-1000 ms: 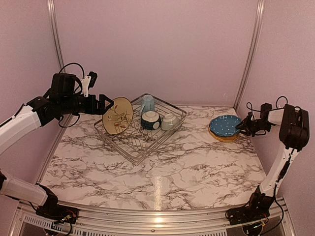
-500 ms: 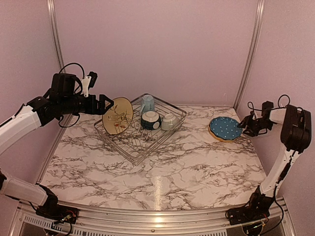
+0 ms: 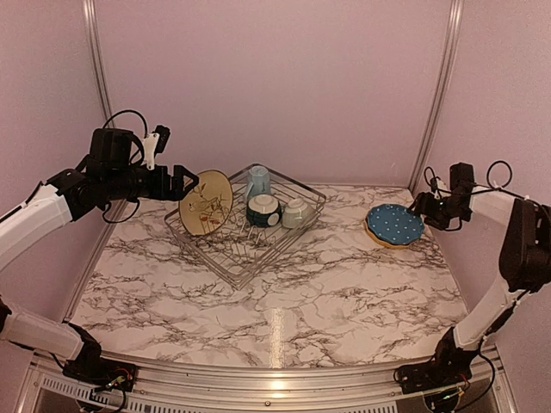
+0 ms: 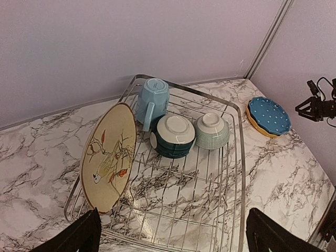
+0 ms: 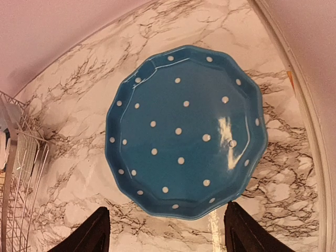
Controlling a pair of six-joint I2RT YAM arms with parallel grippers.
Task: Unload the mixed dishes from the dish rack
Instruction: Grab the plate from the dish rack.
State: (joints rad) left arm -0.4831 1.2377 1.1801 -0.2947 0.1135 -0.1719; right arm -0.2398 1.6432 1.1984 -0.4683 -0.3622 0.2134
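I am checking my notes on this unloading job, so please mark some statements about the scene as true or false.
1. The blue dotted plate is outside the dish rack. True.
2. The cream leaf plate lies flat. False: it stands on edge in the rack.
3. The teal bowl and the grey-green bowl are in the rack. True.
4. The right gripper is shut on the blue plate. False: it is open, not touching it.
5. The mug is outside the rack. False: it is inside, at the far corner.
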